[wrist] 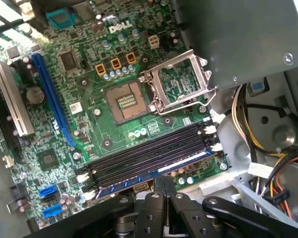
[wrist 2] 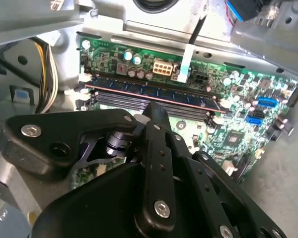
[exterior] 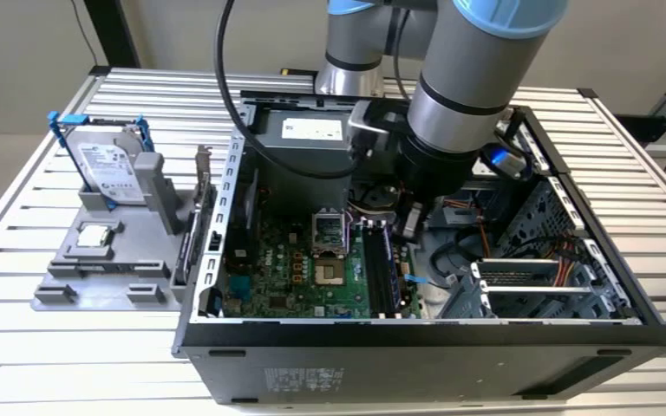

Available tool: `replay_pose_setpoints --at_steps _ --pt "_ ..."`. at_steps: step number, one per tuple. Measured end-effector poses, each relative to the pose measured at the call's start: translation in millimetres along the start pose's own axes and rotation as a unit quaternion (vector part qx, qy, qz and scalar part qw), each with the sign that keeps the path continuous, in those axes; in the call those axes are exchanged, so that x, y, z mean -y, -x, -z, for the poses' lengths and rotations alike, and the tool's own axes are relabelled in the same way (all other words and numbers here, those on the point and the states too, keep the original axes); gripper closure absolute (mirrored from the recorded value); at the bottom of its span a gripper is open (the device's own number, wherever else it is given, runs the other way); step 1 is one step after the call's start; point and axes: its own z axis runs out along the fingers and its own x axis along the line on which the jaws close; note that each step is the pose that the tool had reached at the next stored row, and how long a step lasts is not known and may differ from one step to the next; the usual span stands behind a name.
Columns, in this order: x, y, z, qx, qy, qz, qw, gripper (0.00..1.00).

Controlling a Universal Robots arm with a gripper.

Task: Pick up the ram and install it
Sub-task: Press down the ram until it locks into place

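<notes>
Inside the open computer case [exterior: 426, 334], I see my gripper [exterior: 408, 232] low over the memory slots [wrist: 149, 157] on the green board [wrist: 89, 124]. The ram [wrist 2: 149, 93] sits in a slot right under the fingertips. The fingers [wrist 2: 156, 119] look pressed together, holding nothing. The hard drive [exterior: 107, 169] stands outside in a gray holder [exterior: 101, 269].

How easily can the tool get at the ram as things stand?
Probably easily. The tool hangs close over the ram at the slots, the case is open, and nothing lies between them; the cables run off to one side.
</notes>
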Motion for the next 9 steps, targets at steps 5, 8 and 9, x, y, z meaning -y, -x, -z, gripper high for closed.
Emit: replay_pose_setpoints --at_steps 5,8,9 --pt "0.3 0.1 0.0 0.0015 0.0008 0.030 0.99956 1.00" --pt "0.4 0.2 0.0 0.0023 0.0010 0.047 0.99889 1.00" --pt "0.5 0.2 0.0 0.0024 0.0010 0.052 0.99862 1.00"
